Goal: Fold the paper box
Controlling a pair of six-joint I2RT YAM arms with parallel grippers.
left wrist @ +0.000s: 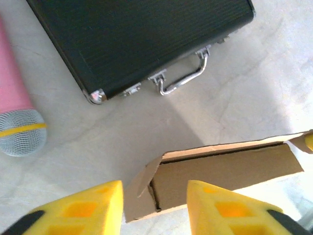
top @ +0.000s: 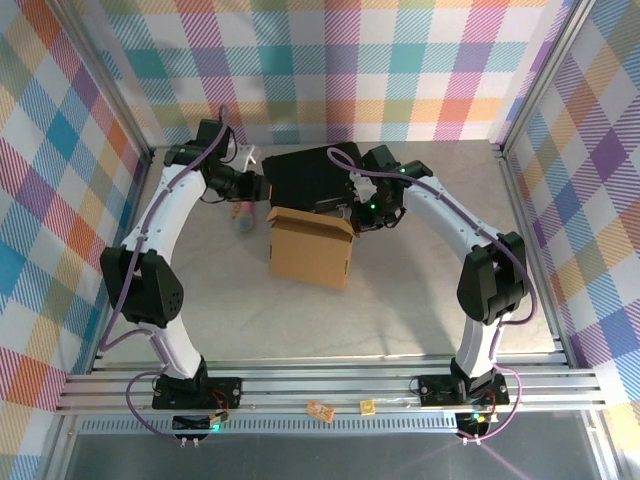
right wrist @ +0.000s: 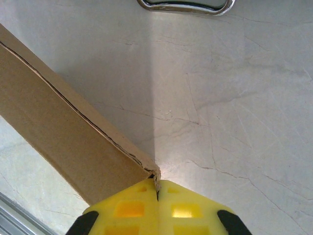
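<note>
Your brown corrugated cardboard box (top: 310, 250) stands mid-worktop, just in front of the black hard case (top: 310, 175). It looks partly folded: the walls are up, but one end flap (left wrist: 141, 182) gapes untucked. Your right gripper (right wrist: 157, 193) is clenched on the box's corner, and your left gripper (left wrist: 154, 188) hangs released near that flap.

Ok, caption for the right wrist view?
Right pincer shut on a corner of the paper box, pale table beneath, chrome case handle at the top edge.

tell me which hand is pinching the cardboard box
The right hand: it is shut on a corner of the paper box. The left hand stands open near the box's other end.
</note>
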